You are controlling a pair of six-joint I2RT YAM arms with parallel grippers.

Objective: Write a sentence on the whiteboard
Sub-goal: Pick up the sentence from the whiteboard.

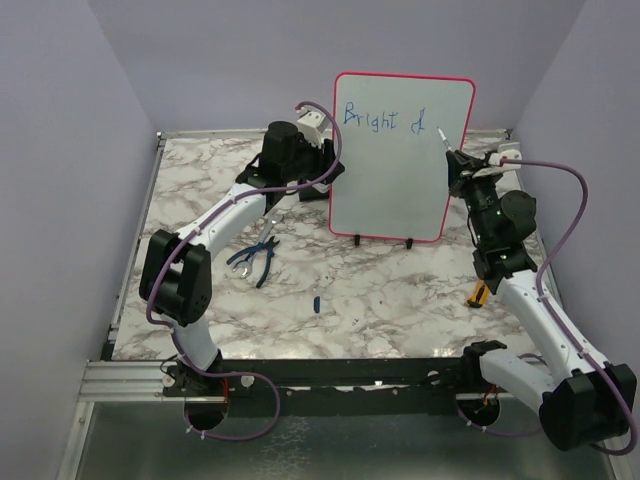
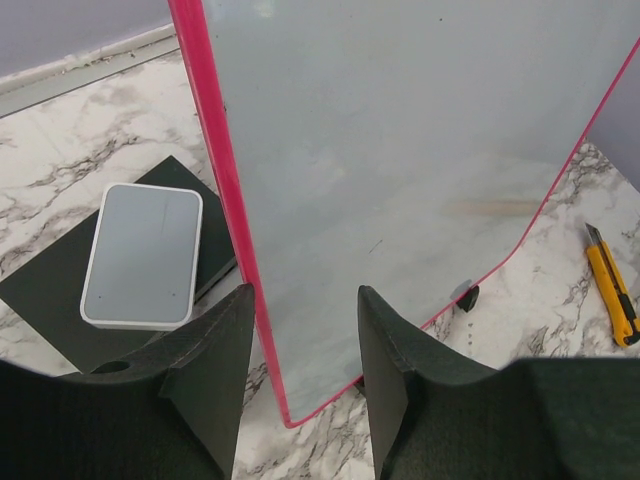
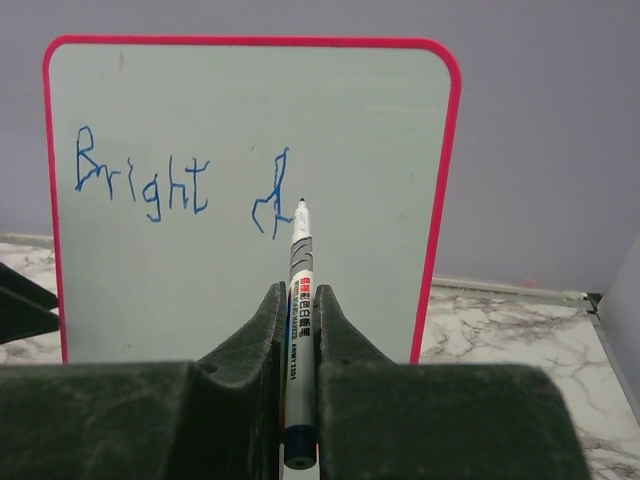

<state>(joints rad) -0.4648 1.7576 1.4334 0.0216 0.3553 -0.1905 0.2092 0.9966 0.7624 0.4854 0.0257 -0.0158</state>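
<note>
The right claw was pinching a marker, its tip pointing up at the whiteboard just beyond. The tip lay right beside the lone "d" of the sentence, which read "Bright d" in blue. The left claw was spread and straddled the board's red left edge; whether it touched could not be told. The board stood upright on the far middle of the marble table.
</note>
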